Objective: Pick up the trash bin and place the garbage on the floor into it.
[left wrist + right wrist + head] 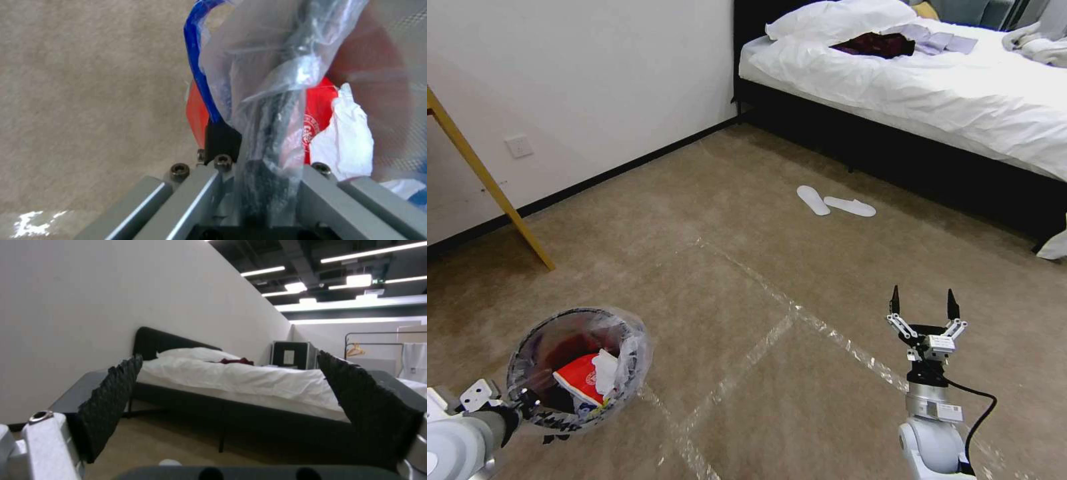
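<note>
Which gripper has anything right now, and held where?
The left gripper holds the trash bin by its bag-lined near rim. The right gripper is open, holding nothing.

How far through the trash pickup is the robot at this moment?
Done: the trash bin is off the floor, its rim clamped by the left gripper, and it already holds a red-and-white packet and a white tissue. In hand: only the bin; the right gripper is open and empty. Left: no litter shows on the visible carpet, just slippers.
</note>
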{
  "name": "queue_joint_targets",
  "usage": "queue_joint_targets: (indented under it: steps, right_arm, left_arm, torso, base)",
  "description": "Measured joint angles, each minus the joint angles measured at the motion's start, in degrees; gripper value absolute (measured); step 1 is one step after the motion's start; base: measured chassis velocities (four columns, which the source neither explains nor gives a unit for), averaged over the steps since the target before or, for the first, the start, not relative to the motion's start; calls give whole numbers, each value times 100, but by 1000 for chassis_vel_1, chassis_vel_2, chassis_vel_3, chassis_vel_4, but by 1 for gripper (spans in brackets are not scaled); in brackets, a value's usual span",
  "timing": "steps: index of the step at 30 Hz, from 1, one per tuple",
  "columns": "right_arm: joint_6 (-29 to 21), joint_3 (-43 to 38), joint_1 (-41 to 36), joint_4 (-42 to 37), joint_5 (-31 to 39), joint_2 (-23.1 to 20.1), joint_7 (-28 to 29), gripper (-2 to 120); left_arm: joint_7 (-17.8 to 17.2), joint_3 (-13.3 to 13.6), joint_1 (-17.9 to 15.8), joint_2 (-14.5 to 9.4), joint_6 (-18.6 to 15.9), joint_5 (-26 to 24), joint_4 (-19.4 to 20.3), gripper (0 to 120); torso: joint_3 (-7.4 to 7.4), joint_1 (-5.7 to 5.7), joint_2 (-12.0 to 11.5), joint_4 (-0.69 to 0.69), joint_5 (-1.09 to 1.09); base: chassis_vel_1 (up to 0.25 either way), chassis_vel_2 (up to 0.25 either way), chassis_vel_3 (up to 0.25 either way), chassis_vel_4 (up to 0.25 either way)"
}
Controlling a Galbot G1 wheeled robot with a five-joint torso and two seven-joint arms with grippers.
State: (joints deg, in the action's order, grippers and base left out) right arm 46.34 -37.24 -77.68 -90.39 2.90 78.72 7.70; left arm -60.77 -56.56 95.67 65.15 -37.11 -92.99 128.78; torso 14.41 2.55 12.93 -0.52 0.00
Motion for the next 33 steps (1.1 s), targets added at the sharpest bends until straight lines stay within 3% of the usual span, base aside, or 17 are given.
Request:
queue_joint_targets:
  steps: [8, 15, 33]
  right_arm:
    - [0, 4, 2, 11, -29, -1, 53, 100]
    - [0, 6, 49, 82, -60, 9, 70, 100]
    - [-2, 53, 144, 172, -77, 30, 73, 100]
  left_arm:
    - [33, -24, 14, 5, -94, -25, 1, 0]
    - [564, -19, 141, 2, -403, 164, 77, 0]
    - [748, 71, 71, -67, -466, 106, 74, 0]
  torso:
    - [0, 0, 1, 0, 0]
    - [0, 1, 0, 2, 2]
    - [0, 2, 0, 1, 1]
  base:
    - [-199, 195, 192, -180]
    - [-176, 186, 188, -180]
    - [-194, 185, 188, -197]
